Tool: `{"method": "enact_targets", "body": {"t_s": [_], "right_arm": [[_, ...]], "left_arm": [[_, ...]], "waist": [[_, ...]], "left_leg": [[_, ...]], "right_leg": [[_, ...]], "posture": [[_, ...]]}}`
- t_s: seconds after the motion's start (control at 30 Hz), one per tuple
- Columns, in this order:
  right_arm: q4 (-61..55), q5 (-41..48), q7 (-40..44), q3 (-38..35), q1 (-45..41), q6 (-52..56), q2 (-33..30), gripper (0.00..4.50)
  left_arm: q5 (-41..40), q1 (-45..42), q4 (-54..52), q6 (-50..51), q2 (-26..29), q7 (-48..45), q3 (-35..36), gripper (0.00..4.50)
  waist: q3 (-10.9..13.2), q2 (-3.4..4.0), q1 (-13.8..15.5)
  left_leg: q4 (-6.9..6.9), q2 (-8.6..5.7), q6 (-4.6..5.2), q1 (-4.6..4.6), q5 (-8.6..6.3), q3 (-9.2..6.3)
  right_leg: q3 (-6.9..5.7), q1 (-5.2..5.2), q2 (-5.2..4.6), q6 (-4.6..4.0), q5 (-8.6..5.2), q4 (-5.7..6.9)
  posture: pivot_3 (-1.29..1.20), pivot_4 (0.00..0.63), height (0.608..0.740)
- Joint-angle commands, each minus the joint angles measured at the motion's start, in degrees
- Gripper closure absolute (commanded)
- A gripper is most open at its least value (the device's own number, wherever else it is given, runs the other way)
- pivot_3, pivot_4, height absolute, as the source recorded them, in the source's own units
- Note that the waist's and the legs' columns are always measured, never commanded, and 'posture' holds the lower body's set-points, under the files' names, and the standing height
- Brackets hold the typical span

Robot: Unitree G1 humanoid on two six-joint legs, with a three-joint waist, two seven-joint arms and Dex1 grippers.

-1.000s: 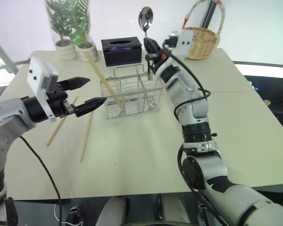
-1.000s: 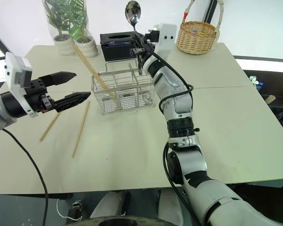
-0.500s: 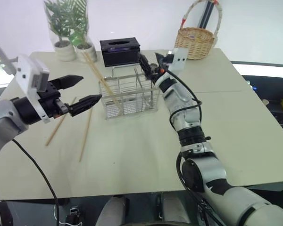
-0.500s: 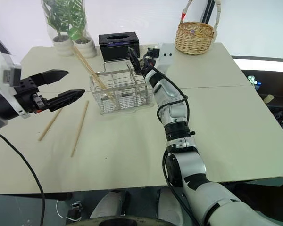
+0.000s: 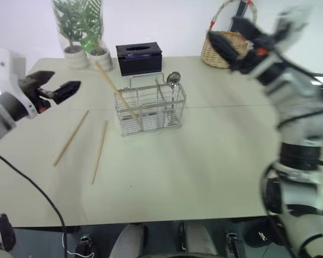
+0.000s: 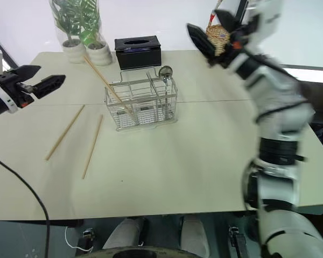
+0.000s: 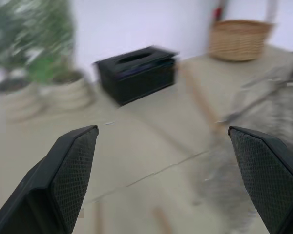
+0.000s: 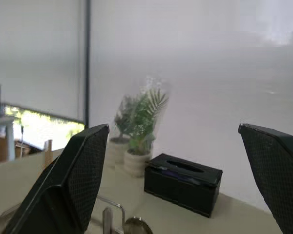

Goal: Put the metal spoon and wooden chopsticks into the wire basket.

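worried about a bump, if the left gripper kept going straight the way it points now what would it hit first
Probably the black tissue box: it sits between the open left gripper's fingers in the wrist view, though depth is unclear.

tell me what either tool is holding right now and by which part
Nothing is held. The left tool and the right tool are both open and empty; the metal spoon stands in the wire basket.
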Motion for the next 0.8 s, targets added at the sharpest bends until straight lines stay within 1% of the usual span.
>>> {"method": "enact_targets", "body": {"t_s": [0.03,0.1,0.17,0.23,0.37,0.6,0.8], "right_arm": [[-7.2,8.6,9.9,-2.0,5.6,6.8,-7.0,0.11],[-9.9,10.7,12.4,-2.9,9.3,8.4,-9.9,0.11],[-12.7,11.8,12.8,-3.8,13.6,9.6,-11.3,0.11],[-16.0,13.5,12.4,-5.0,17.8,10.7,-11.8,0.11],[-20.8,16.9,10.3,-7.4,22.9,12.3,-11.9,0.11],[-26.3,23.1,8.4,-12.3,30.1,14.7,-14.0,0.11],[-27.8,25.5,5.7,-13.7,32.0,14.5,-14.6,0.11]], "left_arm": [[6.9,-4.7,9.4,-1.1,2.5,-2.4,-6.2,0.00],[10.9,-7.1,14.9,-2.1,3.2,-5.0,-10.8,0.00],[13.7,-9.4,19.8,-3.1,3.0,-8.6,-14.9,0.00],[16.5,-11.4,24.2,-3.5,2.3,-11.7,-18.7,0.00],[21.7,-14.6,32.0,-5.6,0.2,-15.7,-23.8,0.00],[31.4,-21.5,49.1,-11.5,-5.2,-19.6,-30.4,0.00],[36.7,-24.9,60.3,-15.3,-9.1,-21.6,-31.8,0.00]], "waist": [[0.0,-0.12,-0.2],[0.0,-0.15,-0.3],[0.0,-0.15,-0.1],[-0.1,-0.20,0.1],[-0.1,-0.25,0.3],[-0.1,-0.36,1.4],[-0.1,-0.46,1.5]], "left_leg": [[0.00,0.03,0.00,0.00,0.00,-0.01],[0.01,0.02,0.00,0.04,0.00,0.06],[0.05,0.00,0.00,0.04,0.00,0.09],[0.05,0.00,-0.01,0.03,-0.01,0.06],[0.02,-0.05,-0.02,-0.03,-0.01,0.02],[0.02,-0.11,0.10,-0.10,-0.08,0.05],[0.05,-0.11,0.13,-0.10,-0.09,0.03]], "right_leg": [[-0.02,0.17,0.02,0.01,0.01,-0.11],[0.01,0.39,-0.03,0.02,0.02,-0.25],[0.01,0.42,-0.10,0.01,0.02,-0.35],[-0.01,0.43,-0.21,0.01,0.02,-0.36],[-0.03,0.41,-0.38,0.03,0.03,-0.38],[-0.08,0.44,-0.48,0.04,0.04,-0.52],[-0.12,0.50,-0.51,0.04,0.04,-0.56]], "posture": [[0.00,0.150,0.650],[0.00,0.150,0.650],[0.00,0.150,0.650],[0.00,0.150,0.650],[0.00,0.150,0.650],[0.00,0.150,0.650],[0.00,0.150,0.650]]}}
